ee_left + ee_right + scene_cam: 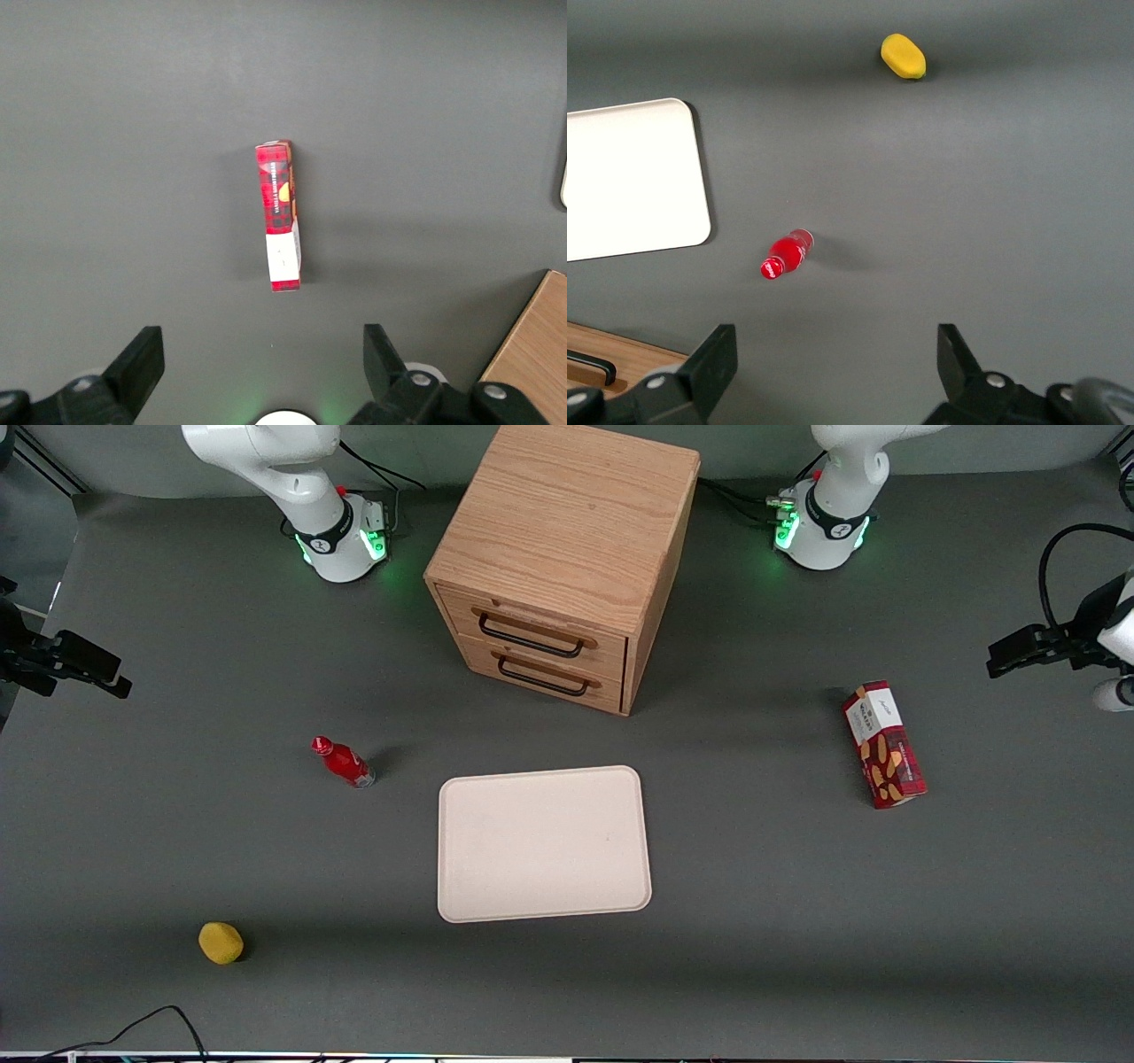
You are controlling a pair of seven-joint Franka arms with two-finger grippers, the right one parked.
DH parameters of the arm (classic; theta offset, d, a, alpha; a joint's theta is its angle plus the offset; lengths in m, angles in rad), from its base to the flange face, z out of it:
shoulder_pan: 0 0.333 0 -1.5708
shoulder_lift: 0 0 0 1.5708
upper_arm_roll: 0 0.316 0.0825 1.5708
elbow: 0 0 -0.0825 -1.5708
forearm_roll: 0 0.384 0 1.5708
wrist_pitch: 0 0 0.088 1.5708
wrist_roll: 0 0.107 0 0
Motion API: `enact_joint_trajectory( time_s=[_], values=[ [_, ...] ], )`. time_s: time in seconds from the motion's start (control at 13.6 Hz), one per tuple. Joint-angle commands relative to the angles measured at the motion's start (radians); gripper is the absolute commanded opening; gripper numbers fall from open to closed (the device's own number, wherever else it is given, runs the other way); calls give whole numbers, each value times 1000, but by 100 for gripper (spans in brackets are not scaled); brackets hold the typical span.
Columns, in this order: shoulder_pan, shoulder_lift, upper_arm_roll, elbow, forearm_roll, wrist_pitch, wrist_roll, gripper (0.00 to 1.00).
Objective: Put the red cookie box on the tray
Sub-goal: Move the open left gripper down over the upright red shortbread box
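Grey table (797, 921) under everything. Nearest the front camera, a yellow lump (221, 942); next, tray (543, 842), bare. Farther, toward the working arm's end, red cookie box (883, 744), lying untouched, well apart from tray. Above it, gripper (263, 359), fingers (140, 361) spread wide, holding nothing. Farthest, wooden drawer cabinet (567, 558).

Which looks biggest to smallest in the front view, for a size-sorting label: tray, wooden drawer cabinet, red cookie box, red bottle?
1. Wooden drawer cabinet
2. Tray
3. Red cookie box
4. Red bottle

The open gripper hovers above the table near the box.
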Motion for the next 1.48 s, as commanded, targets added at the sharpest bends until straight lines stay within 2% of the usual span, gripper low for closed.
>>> enact_joint_trajectory(
  time_s=[0.0,0.52,0.81,1.4],
  values=[
    [-77,22,81,42,-1,-30,9,100],
    [-65,63,86,-10,-15,-19,73,100],
    [-59,59,89,-197,-13,171,69,100],
    [-59,33,89,-639,-15,727,1,100]
  ],
)
